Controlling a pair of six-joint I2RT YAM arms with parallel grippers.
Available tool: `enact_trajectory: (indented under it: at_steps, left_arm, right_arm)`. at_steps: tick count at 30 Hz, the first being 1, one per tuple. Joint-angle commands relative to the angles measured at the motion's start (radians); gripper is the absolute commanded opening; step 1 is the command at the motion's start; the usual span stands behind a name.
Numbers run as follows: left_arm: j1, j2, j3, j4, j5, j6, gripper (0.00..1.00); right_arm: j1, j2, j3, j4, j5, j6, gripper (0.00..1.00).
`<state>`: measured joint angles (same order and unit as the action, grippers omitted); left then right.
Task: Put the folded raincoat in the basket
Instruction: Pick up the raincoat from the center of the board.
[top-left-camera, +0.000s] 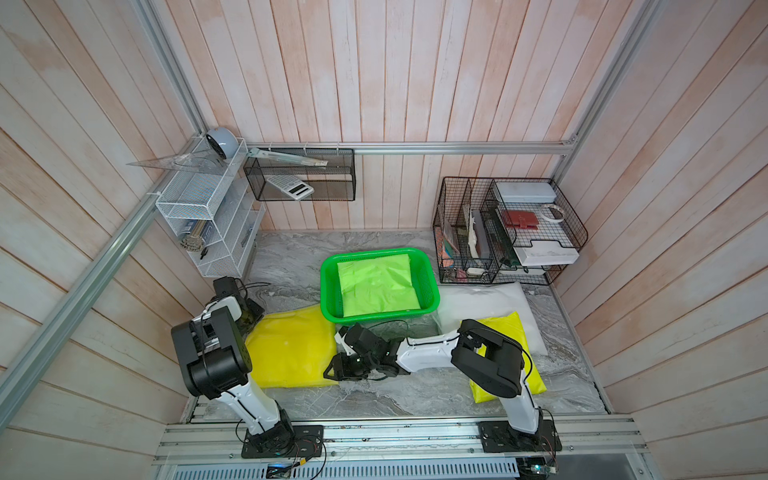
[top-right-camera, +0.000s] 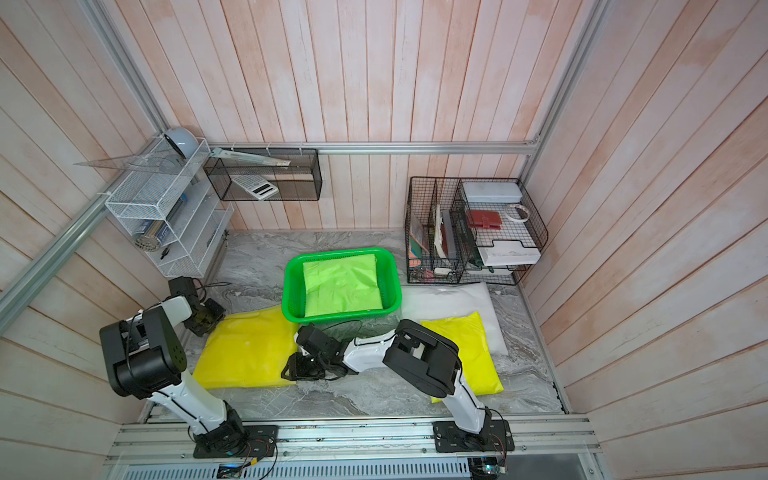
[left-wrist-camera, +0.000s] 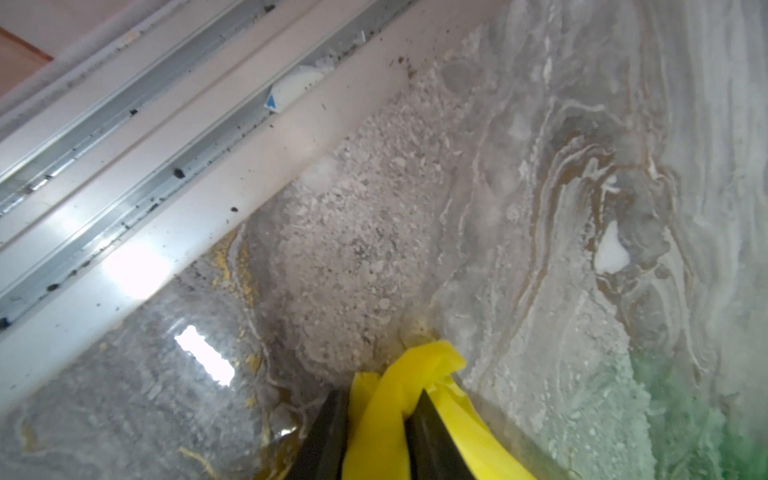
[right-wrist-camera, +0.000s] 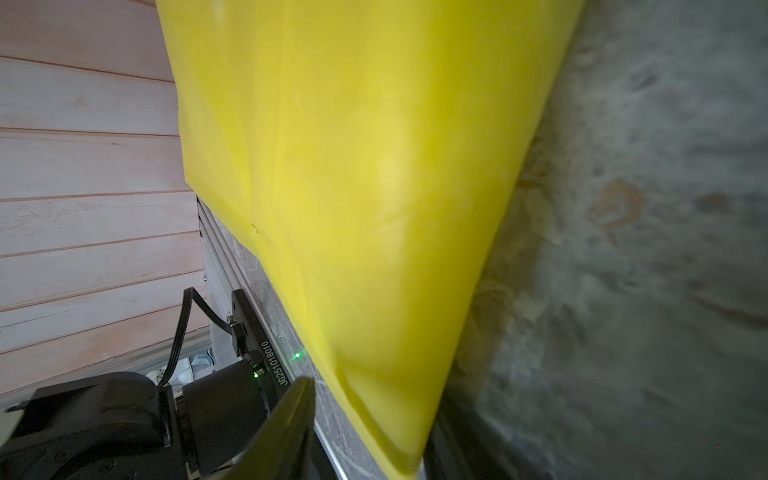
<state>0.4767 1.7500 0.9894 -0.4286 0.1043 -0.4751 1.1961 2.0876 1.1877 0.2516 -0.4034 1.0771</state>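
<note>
Grey marble tabletop (top-left-camera: 415, 395), pink plank walls (top-left-camera: 374, 83). Mid-tabletop: basket (top-left-camera: 328, 286) with green raincoat (top-left-camera: 376, 286) inside. Just front-left of it, yellow raincoat (top-left-camera: 291, 349) lies flat. Left end effector (left-wrist-camera: 380, 399) is pinched on its back-left corner. Right end effector (top-left-camera: 332, 368) is part open astride its right edge, visible finger clear of fabric.

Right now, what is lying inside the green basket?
A light green folded raincoat lies flat inside the basket, covering most of its perforated bottom. Whether anything sits beneath that raincoat cannot be seen.
</note>
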Motion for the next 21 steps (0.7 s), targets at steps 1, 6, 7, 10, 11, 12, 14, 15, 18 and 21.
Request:
enact_trajectory:
  at_steps: [1, 6, 7, 10, 11, 12, 14, 15, 18, 21]
  left_arm:
    - [-0.001, -0.013, -0.037, -0.030, 0.026, -0.010, 0.28]
    - [0.000, -0.014, -0.037, -0.041, 0.028, -0.010, 0.27]
    - [0.000, -0.015, -0.037, -0.042, 0.028, -0.009, 0.27]
    - [0.008, -0.024, -0.046, -0.043, 0.033, -0.015, 0.21]
    - [0.013, -0.027, -0.051, -0.041, 0.040, -0.020, 0.21]
    - [0.019, -0.032, -0.055, -0.039, 0.051, -0.023, 0.18]
    - [0.026, -0.047, -0.053, -0.052, 0.057, -0.026, 0.16]
    - [0.026, -0.060, -0.051, -0.059, 0.055, -0.026, 0.14]
    - [0.035, -0.105, -0.031, -0.120, 0.005, -0.032, 0.00]
    - [0.062, -0.161, -0.039, -0.158, -0.020, -0.032, 0.00]
  right_arm:
    - [0.000, 0.042, 0.005, -0.027, -0.015, 0.009, 0.46]
    - [-0.001, 0.060, 0.024, -0.040, -0.008, 0.014, 0.40]
    - [-0.001, 0.065, 0.028, -0.038, -0.010, 0.015, 0.36]
    - [0.000, 0.080, 0.039, -0.020, -0.014, 0.014, 0.20]
    - [-0.001, 0.081, 0.038, -0.019, -0.014, 0.014, 0.15]
    - [-0.003, 0.079, 0.036, -0.018, -0.013, 0.012, 0.10]
    - [-0.001, 0.064, 0.015, -0.005, -0.002, 0.011, 0.00]
    - [-0.001, 0.055, 0.005, 0.001, 0.000, 0.010, 0.00]
    - [0.002, 0.030, -0.010, 0.000, -0.008, -0.002, 0.00]
    - [0.011, 0.017, 0.004, 0.007, -0.050, -0.006, 0.00]
